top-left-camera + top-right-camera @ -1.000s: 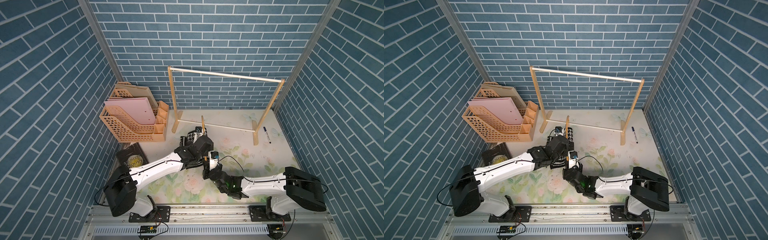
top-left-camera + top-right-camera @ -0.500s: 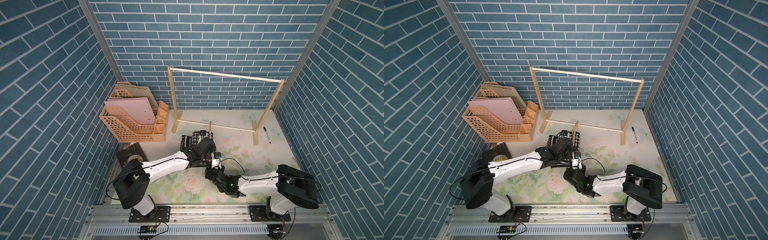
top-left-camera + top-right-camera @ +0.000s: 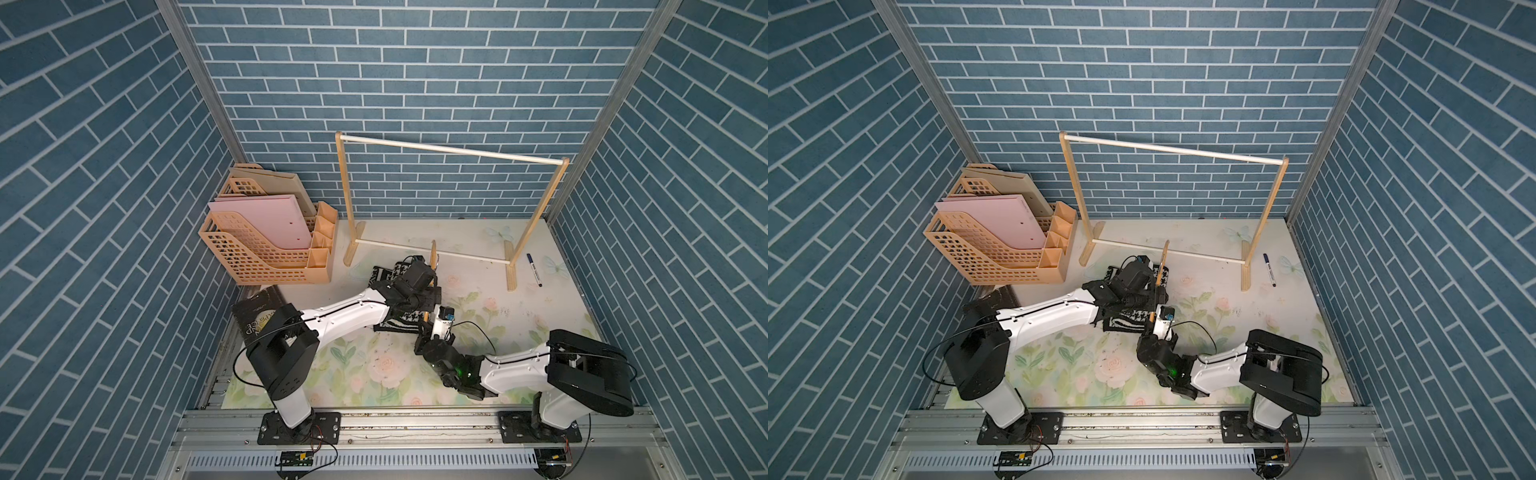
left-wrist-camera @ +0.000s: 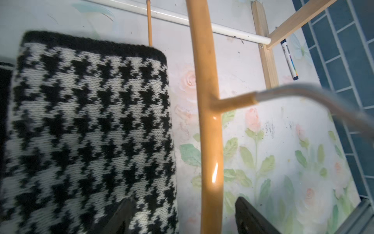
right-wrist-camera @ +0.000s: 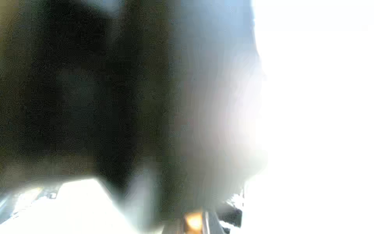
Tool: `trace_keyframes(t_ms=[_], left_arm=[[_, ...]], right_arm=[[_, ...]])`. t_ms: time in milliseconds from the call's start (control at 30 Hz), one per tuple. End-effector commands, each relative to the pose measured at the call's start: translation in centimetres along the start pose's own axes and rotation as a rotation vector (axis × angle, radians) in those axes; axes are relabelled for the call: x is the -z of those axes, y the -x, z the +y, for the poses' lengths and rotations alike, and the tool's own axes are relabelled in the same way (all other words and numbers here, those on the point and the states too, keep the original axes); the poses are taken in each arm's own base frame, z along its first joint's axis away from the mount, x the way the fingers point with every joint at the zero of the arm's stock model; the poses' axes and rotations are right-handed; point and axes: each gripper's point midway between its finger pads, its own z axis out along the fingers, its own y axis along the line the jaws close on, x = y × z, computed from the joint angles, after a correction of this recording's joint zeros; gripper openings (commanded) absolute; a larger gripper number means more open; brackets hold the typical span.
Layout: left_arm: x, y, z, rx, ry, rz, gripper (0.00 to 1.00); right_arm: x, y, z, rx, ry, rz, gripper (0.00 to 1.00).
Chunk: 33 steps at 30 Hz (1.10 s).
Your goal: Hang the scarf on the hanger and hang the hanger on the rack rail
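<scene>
The houndstooth scarf (image 3: 388,275) (image 3: 1128,322) lies folded flat on the floral mat, mostly under my left arm; the left wrist view shows it (image 4: 91,121) close up. The light-wood hanger (image 3: 433,258) (image 3: 1163,258) stands on edge beside the scarf, its metal hook (image 4: 303,92) pointing away from it. My left gripper (image 4: 184,200) is open and straddles the hanger's curved bar (image 4: 208,81), one finger (image 4: 125,212) over the scarf's edge. My right gripper (image 3: 425,331) is shut on the hanger's near end, where its wrist view shows only blur and an orange patch (image 5: 193,221).
A wooden rack with white rods (image 3: 451,148) stands at the back, its lower rod (image 4: 232,33) just beyond the hanger. A peach file organizer (image 3: 266,249) sits at the back left, a black book (image 3: 257,318) at the left edge, and a pen (image 3: 535,270) by the rack's right foot.
The hanger and my right gripper have shifted to the right. My left gripper has followed, coming off the scarf to straddle the hanger bar, and its jaws have narrowed a little.
</scene>
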Motion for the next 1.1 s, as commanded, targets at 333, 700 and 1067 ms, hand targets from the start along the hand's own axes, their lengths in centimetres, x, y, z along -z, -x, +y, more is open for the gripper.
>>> trace_keyframes(t_ms=[333, 700, 1067], left_arm=[[5.1, 6.6, -7.2, 0.154, -0.429, -0.106, 0.82], [7.1, 8.4, -7.2, 0.144, -0.505, -0.131, 0.79], [13.8, 10.1, -5.0, 0.058, -0.455, -0.250, 0.87]], right_arm=[[0.7, -2.1, 0.9, 0.142, 0.070, 0.072, 0.00], [0.7, -2.0, 1.1, 0.148, 0.061, 0.084, 0.00], [0.3, -2.4, 1.7, 0.159, 0.063, 0.105, 0.00]])
